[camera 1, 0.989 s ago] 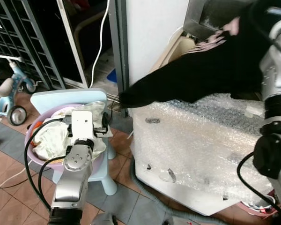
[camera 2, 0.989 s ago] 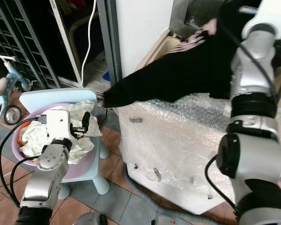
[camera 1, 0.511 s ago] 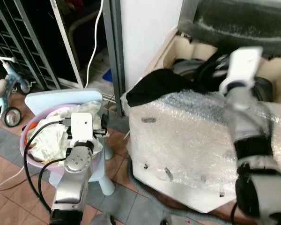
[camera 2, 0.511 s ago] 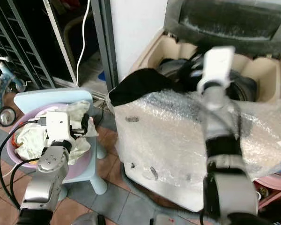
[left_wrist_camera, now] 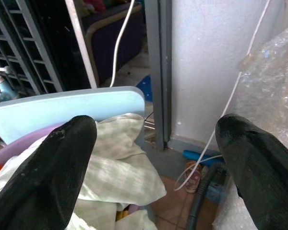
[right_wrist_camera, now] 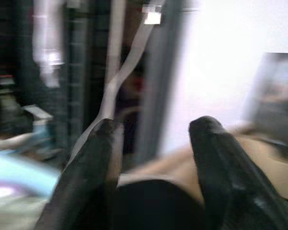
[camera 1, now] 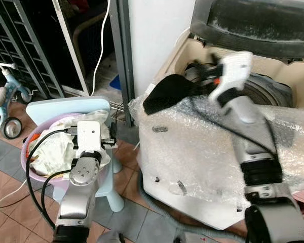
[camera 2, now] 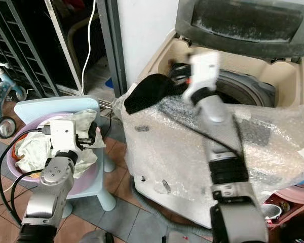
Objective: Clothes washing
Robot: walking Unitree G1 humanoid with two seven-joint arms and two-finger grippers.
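A top-loading washing machine stands with its grey lid up and bubble wrap over its front. A black garment lies draped over the machine's front left rim. My right gripper hovers just above that garment, blurred; in the right wrist view the right gripper is open, with the dark garment below the fingers. My left gripper is open above pale checked clothes in a pink basin.
The basin rests on a light-blue stool left of the machine. A child's tricycle and black racks stand at far left. A white cable hangs by a grey door frame. A grey hose runs along the tiled floor.
One second ago the right arm held the black garment stretched high over the machine. The garment now lies on the rim, released, and the right arm has swung left toward it. The left arm has stayed put.
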